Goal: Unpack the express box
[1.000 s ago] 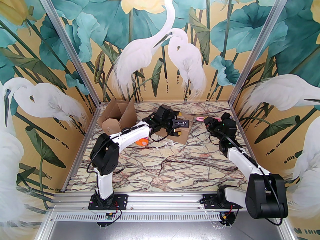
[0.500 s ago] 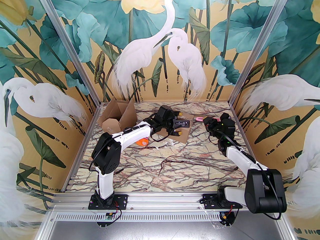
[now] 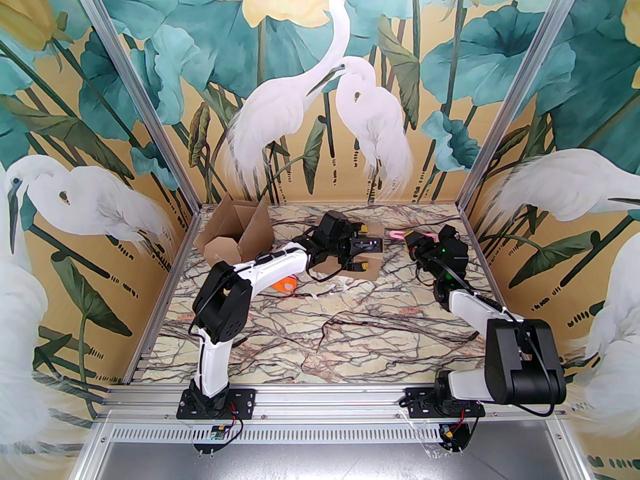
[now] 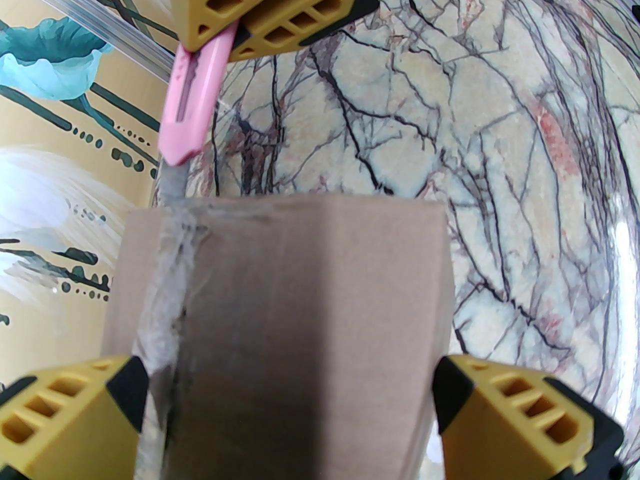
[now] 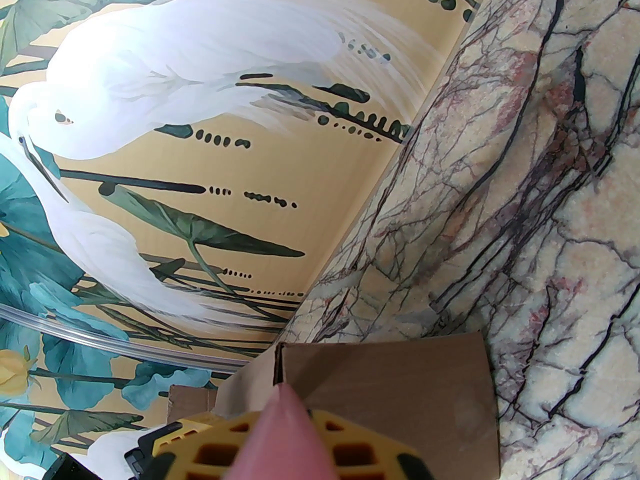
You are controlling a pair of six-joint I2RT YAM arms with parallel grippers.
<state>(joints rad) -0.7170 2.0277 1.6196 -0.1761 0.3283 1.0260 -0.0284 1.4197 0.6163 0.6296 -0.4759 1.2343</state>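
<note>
— What's on the marble table (image 3: 350, 333)?
— A sealed cardboard box (image 4: 300, 318) toward the back, between the spread jaws of the left gripper (image 4: 290, 408), both touching it.
— And the right gripper (image 4: 265, 13)?
— Clamped on a pink utility knife (image 4: 187, 103), its blade at the box's taped seam (image 4: 165, 278).

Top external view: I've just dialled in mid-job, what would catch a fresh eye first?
The pink box cutter, clamped in the right end effector, has its blade at the taped seam on the far edge of the closed cardboard box at mid-table. The left end effector stands wide open astride that box. An already opened box sits in the far left corner, with an orange object lying nearer.
</note>
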